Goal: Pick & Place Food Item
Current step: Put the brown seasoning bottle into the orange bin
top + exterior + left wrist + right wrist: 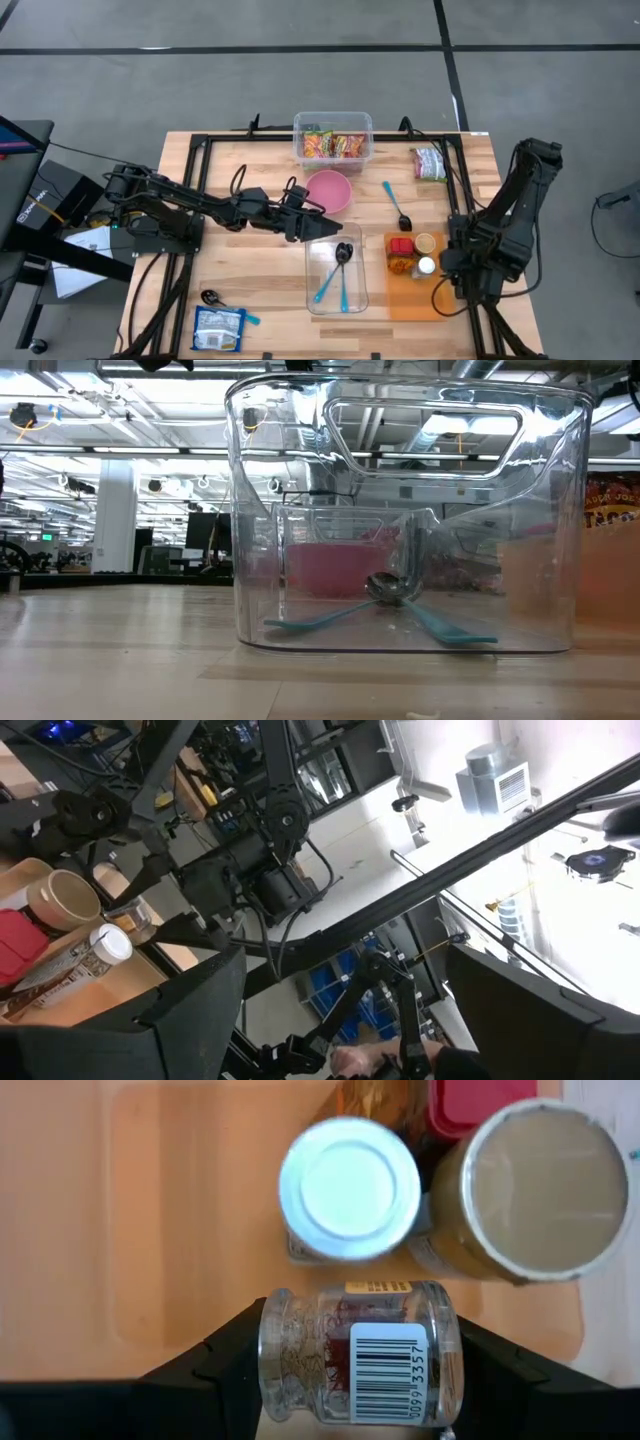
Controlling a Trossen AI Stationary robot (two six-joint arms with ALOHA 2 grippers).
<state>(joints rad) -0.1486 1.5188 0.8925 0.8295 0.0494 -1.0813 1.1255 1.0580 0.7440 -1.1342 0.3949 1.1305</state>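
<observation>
High view: we see the left tool reaching over the counter to the far edge of a clear bin, which holds two teal spoons; a pink bowl lies just beyond the tool, and a second bin of snack packets sits at the far edge. The right tool hangs over an orange tray that carries a red lid, a tan lid and a white cap. A loose teal spoon, a packet, a blue pouch and another teal spoon lie on the counter. Low view: we see the clear bin head-on, its spoons crossed on the floor. Left wrist view: we see the left tool's fingers spread apart with nothing between them, released. Right wrist view: we see the right tool grasping a small glass jar, the food item, which lies on its side above the tray, near the white cap and tan lid.
</observation>
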